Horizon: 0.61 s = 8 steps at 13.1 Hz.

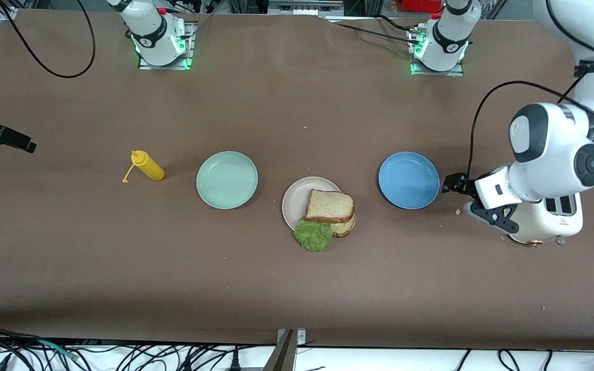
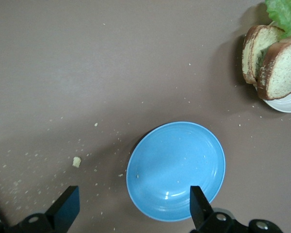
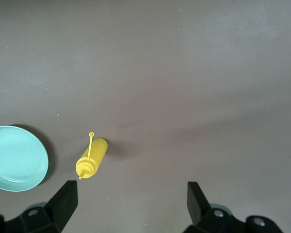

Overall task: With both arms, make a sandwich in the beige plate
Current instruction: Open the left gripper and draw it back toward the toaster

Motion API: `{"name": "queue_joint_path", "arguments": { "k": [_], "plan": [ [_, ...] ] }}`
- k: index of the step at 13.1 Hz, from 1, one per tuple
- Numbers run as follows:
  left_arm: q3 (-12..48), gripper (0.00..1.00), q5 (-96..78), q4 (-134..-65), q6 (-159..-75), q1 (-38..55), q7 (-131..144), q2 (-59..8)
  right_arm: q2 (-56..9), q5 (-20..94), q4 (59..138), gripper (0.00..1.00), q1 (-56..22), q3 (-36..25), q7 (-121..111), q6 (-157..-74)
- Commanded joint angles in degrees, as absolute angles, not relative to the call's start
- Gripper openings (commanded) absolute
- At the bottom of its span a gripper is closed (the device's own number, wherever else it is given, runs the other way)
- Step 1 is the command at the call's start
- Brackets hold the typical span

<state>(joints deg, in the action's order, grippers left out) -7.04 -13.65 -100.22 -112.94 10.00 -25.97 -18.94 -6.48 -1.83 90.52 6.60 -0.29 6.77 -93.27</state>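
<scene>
Judging from the front view, the assembly looks finished or nearly so: two square slices of brown-crusted wholemeal bread (image 1: pixel 330 205) sit stacked on the round, matte beige plate (image 1: pixel 295 198), with a ruffled green lettuce leaf (image 1: pixel 313 235) spilling out over the rim on the side nearer the camera. The stack sits off-centre and overhangs the rim. If anything remains, the next move would call for nudging the leaf and slices squarely onto the plate, one gripper steadying while the other pushes. The plate lies between a smooth mint-green round plate (image 1: pixel 227 180), toward the right arm's end, and a glossy blue round plate (image 1: pixel 409 180), toward the left arm's end. A yellow plastic squeeze bottle (image 1: pixel 147 165) lies on its side beside the mint plate. The left gripper (image 1: pixel 454 183) hangs just beside the blue plate; the right gripper (image 1: pixel 16 140) waits at the table's edge.

Through the left wrist view, the left gripper's black fingers (image 2: pixel 66 207) stand wide apart and empty over the blue plate, with crumbs scattered on the brown tabletop (image 2: pixel 111 63). The porous, grainy bread shows at the corner.

Through the right wrist view, the right gripper's fingers (image 3: pixel 64 200) are likewise spread, holding nothing, above bare table near the yellow bottle.
</scene>
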Motion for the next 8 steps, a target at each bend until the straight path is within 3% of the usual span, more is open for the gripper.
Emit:
{"name": "queue_joint_path", "arguments": {
  "k": [1, 8],
  "plan": [
    [-6.86, 1.00, -7.85, -105.55, -112.94, 10.20, -24.35, -11.97, -6.24, -1.32, 90.18, 1.00, 6.68, -0.35, 7.12, -92.72],
    [-10.02, 1.00, -0.98, -106.96, -102.66, 10.72, -21.54, -1.60, -6.33, -1.32, 90.18, 1.00, 6.68, -0.44, 6.94, -92.72]
  ]
}}
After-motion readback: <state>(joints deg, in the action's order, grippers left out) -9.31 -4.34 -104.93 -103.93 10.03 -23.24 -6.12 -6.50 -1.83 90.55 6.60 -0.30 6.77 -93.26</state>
